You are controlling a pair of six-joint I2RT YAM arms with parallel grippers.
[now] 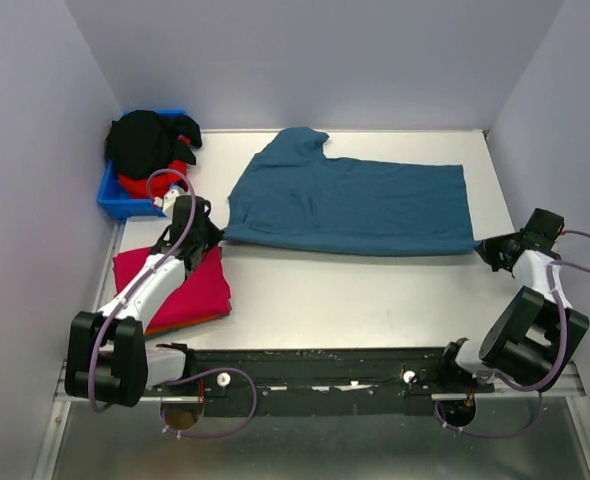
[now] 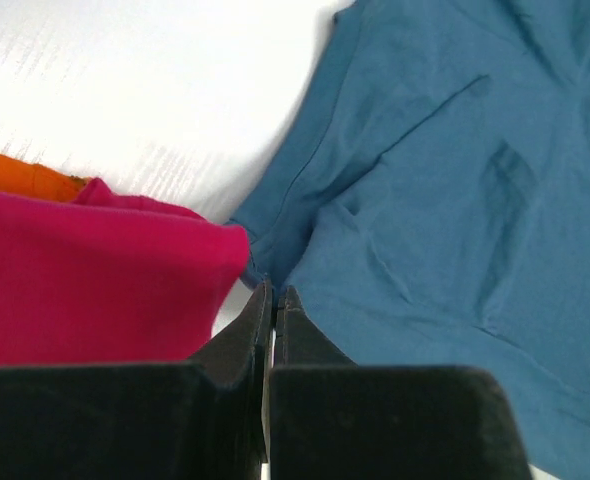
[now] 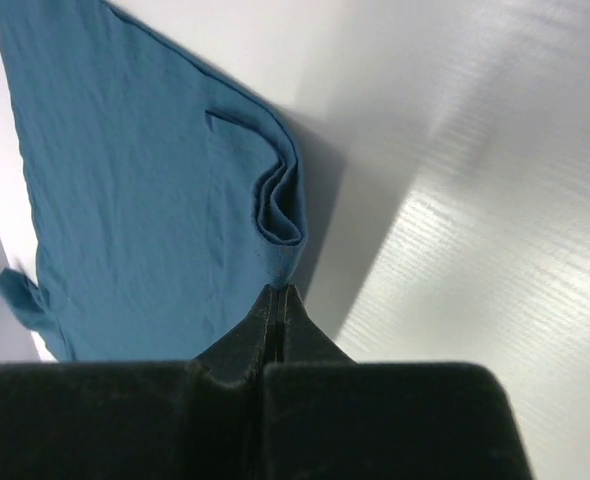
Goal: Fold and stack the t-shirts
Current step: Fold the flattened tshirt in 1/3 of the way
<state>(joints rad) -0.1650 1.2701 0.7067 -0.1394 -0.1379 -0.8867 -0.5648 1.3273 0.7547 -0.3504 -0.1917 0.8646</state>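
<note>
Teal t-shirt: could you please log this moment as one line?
teal t-shirt spread out | left gripper shut on near-left corner | right gripper shut on near-right corner | crimson t-shirt folded

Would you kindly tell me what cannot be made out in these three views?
- Top view: how many shirts lie in the bin; the black shirt is heaped over the red shirt.
- Left wrist view: the orange shirt shows only a sliver; the crimson shirt covers the rest.
- Top view: the left arm hides part of the crimson shirt.
- Both wrist views: the teal shirt is cut off by the frame edges.
</note>
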